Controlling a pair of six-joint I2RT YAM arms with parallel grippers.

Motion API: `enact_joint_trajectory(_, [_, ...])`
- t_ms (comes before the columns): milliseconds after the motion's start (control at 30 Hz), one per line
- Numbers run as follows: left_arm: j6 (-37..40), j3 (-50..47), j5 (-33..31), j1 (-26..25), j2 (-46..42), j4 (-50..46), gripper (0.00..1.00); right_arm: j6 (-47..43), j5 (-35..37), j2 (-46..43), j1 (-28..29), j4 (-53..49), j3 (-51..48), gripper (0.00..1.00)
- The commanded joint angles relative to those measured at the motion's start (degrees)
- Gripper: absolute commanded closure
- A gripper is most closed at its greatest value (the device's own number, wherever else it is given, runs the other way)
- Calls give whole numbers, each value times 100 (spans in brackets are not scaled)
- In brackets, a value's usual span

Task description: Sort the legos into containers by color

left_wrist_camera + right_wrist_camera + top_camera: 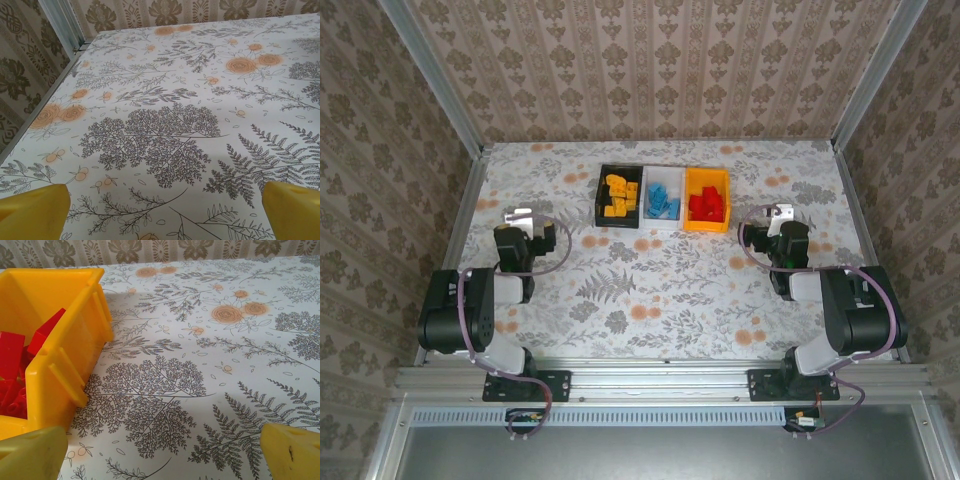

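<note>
left gripper [519, 216]: well to the left of the white bin [647, 196] and nearer the arm bases. jaws spread wide, nothing between them.
left fingertips [32, 212]: yellow, cut off by the lower corners of the left wrist view, so their full shape cannot be made out.
black bin [601, 196]: touching the white bin's left side. holds the orange-yellow legos [618, 195], heaped so single bricks are hard to count.
white bin: middle of the row of three, holding the light blue legos [662, 200], which overlap one another.
orange-yellow bin [706, 228]: touching the white bin's right side and holding the red legos [707, 205]. in the right wrist view its wall [75, 350] is cut by the left edge and hides most of the bricks.
right gripper [780, 214]: right of the white bin, just past the orange-yellow bin and apart from it. jaws parted wide, gripping nothing.
open room: a broad stretch of floral table [650, 290] lies in front of the white bin, between the two grippers.
edges: a metal rail [470, 210] runs well to the left of the white bin. the wallpapered wall [650, 70] rises behind it.
</note>
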Motion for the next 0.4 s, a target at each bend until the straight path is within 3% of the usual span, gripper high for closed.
enact_joint_trajectory(0, [-21,48,-52,-6,-12,-75,0,-75,38,46,29,171,42,0])
enact_joint_trajectory(367, [-22,48,-52,-6,-6,-70,0,-103,130,32,74,178,29,0])
